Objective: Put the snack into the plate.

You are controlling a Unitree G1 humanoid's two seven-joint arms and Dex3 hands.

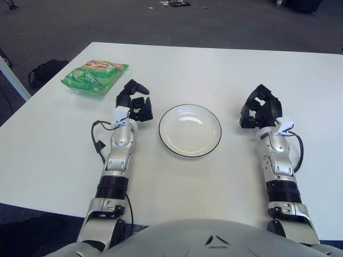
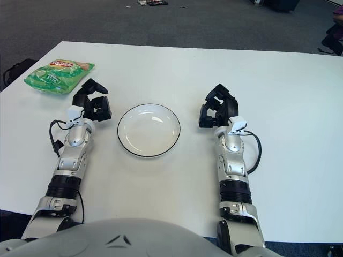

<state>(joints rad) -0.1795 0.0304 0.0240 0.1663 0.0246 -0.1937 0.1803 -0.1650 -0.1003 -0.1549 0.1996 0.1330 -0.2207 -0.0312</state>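
A green snack bag (image 1: 94, 76) lies flat on the white table near its far left corner. An empty white plate with a dark rim (image 1: 163, 140) sits in the middle of the table. My left hand (image 1: 136, 101) is just left of the plate and a short way to the near right of the bag, fingers loosely curled and holding nothing. My right hand (image 1: 259, 110) shows to the right of the plate, also holding nothing, fingers relaxed.
The white table (image 1: 214, 75) stretches away behind the plate, with grey carpet beyond its far edge. A dark bag (image 1: 45, 71) lies on the floor off the table's left side. Small litter (image 1: 174, 4) lies on the carpet far back.
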